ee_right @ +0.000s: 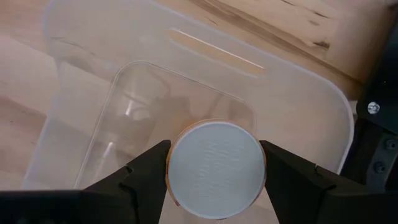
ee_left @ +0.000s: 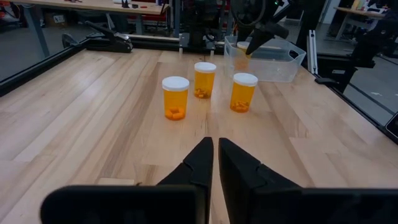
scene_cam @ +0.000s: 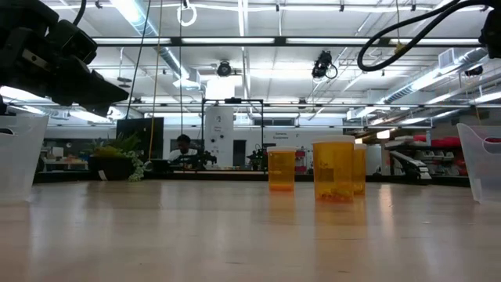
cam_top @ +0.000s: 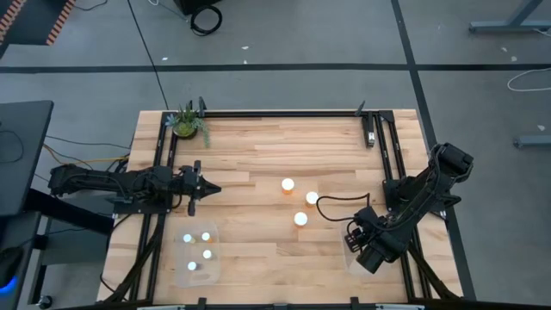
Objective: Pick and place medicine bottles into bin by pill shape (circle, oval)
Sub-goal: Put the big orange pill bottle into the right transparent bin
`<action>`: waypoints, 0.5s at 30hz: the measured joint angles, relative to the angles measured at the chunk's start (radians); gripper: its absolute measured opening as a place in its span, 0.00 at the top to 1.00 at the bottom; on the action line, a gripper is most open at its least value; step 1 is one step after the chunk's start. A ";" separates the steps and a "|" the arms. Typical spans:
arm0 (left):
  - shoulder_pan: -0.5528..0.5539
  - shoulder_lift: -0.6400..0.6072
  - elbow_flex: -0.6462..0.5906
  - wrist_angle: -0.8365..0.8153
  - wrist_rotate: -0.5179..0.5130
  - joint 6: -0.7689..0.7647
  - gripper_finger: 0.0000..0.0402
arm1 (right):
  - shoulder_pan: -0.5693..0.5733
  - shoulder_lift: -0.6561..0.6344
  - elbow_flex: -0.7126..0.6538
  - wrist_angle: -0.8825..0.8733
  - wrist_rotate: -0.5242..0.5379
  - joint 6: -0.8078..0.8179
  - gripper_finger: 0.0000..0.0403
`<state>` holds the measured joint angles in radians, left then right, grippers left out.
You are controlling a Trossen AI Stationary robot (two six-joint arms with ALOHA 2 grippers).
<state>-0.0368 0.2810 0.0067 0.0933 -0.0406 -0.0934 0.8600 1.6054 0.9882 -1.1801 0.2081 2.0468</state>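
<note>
Three orange medicine bottles [cam_top: 299,201] stand mid-table, and four small whitish bottles [cam_top: 198,249] sit in the left clear bin [cam_top: 215,258]. The right gripper [ee_right: 214,163] points down over the right clear bin [ee_right: 298,93], clamped on a fourth orange bottle [ee_right: 214,169]. The left gripper [ee_left: 215,155] hovers level over the table's left side, fingers nearly together.

A: Lighting, overhead view: even and bright; white caps of the three orange bottles [cam_top: 299,201] glare out on the worktop [cam_top: 275,155].

B: Low view: ceiling strip lights [scene_cam: 258,41] glare; foreground worktop blurred. Right wrist view: pale, soft, washed-out bin [ee_right: 298,99].
</note>
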 joint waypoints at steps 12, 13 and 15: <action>0.000 0.000 0.000 0.000 0.000 0.000 0.94 | 0.000 0.000 0.000 0.000 0.000 -0.016 0.37; 0.000 0.000 0.000 0.000 0.000 0.000 0.94 | 0.000 0.000 0.000 0.000 0.000 -0.022 0.35; 0.000 0.000 0.000 0.000 0.000 0.000 0.93 | 0.000 -0.001 0.000 -0.003 0.000 -0.024 0.30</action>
<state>-0.0368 0.2812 0.0067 0.0931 -0.0406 -0.0935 0.8597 1.6047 0.9882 -1.1827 0.2081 2.0232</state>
